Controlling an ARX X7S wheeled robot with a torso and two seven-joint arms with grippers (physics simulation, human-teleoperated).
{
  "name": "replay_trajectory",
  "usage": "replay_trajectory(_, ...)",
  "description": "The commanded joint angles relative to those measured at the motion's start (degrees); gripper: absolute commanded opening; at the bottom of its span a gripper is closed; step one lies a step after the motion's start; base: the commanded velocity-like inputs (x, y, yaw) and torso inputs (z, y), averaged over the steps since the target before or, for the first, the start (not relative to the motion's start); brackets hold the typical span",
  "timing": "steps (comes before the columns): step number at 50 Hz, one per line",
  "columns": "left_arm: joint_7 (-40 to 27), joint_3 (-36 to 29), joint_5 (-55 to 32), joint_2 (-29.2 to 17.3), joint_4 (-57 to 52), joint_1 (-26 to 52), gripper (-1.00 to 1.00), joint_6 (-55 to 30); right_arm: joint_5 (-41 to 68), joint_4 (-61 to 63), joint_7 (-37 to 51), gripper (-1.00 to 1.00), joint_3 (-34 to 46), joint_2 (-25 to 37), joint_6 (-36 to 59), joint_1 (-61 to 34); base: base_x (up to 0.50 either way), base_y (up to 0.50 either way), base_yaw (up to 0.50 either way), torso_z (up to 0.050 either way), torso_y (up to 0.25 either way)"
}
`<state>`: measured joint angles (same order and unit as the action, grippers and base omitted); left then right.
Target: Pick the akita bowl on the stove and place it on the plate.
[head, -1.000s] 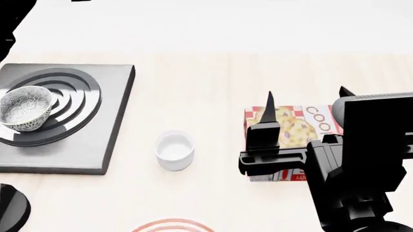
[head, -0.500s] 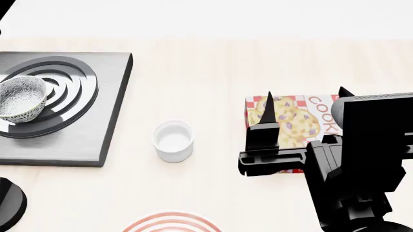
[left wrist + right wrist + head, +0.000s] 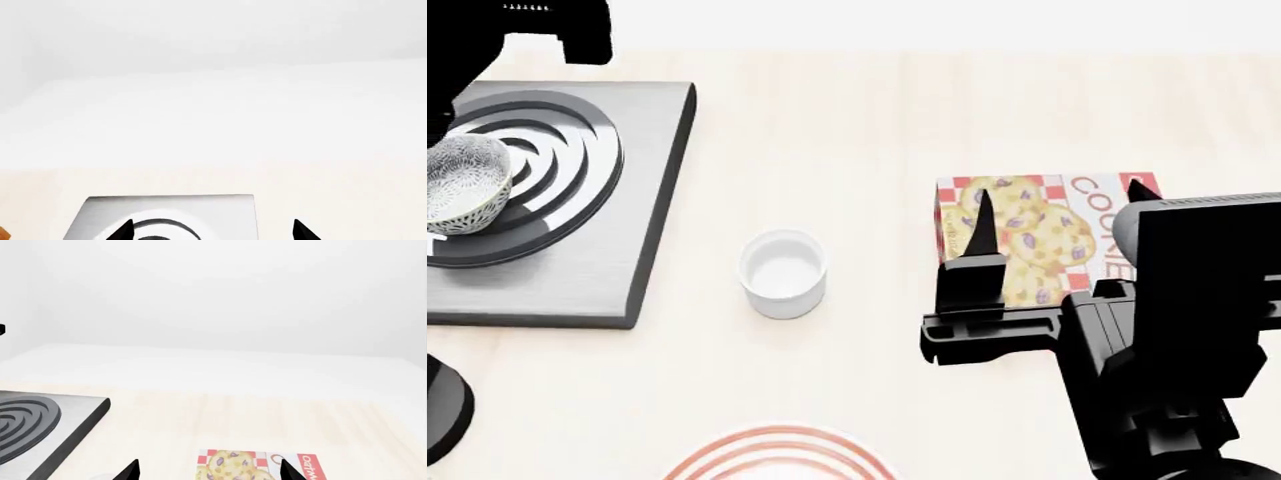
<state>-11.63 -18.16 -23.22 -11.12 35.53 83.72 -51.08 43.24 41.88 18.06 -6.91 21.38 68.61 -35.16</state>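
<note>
The akita bowl point(image 3: 465, 187) is seen at the left edge of the head view, standing upright with its mouth turned up; being round, it shows no long axis. It rests on the black burner rings of the stove point(image 3: 627, 240), toward the left side of the slab, and its white inside appears empty. Part of the bowl's upper left is overlapped by the dark mass of the left arm at the upper left corner of the frame.

The plate point(image 3: 777, 455) is cut off by the bottom edge of the frame, only its red-ringed rim being shown; nothing is seen on that part. Between stove and plate, a small white cup point(image 3: 783, 273) stands upright on the worktop point(image 3: 827, 120), just right of the stove's edge and well apart from the bowl. It looks empty.

To the right, a cookie box point(image 3: 1034, 235) lies flat, partly covered by the right pincer point(image 3: 1054, 215), whose two fingertips are spread wide with nothing between them.

The left pincer point(image 3: 212, 231) is shown in the left wrist view, as two tips set wide apart above the stove's far edge; whether anything is held cannot be told with certainty, though nothing is seen between them.
</note>
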Motion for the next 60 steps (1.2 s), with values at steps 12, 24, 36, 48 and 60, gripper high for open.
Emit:
replay_trajectory(12,0.77,-15.08,6.92,-1.23,-0.56,-0.59,1.00,-8.35,0.87,-0.09,0.74,1.00,0.07,0.33,0.03,-0.22,0.00,0.00,0.00,0.000,0.000)
replay_trajectory(24,3.82,-22.81,9.77,-3.50,-2.07,-0.86,1.00,-10.03,1.58,0.11,1.18,1.00,-0.22,0.49,0.18,-0.20,0.00,0.00,0.00,0.000,0.000)
replay_trajectory(36,6.24,-26.81,10.54,-5.09,-2.98,-1.88,1.00,-10.99,1.53,-0.36,1.24,1.00,0.23,0.71,-0.50,-0.11,0.00,0.00,0.00,0.000,0.000)
replay_trajectory(48,6.88,-27.51,10.21,-5.96,-3.88,-2.58,1.00,-12.82,1.83,-0.41,1.63,1.00,0.41,0.85,-0.63,-0.14,0.00,0.00,0.00,0.000,0.000)
replay_trajectory(60,7.09,-27.55,9.86,-6.28,-3.66,-3.25,1.00,-13.33,2.33,-0.37,1.96,1.00,0.34,1.10,-0.63,-0.14,0.00,0.00,0.00,0.000,0.000)
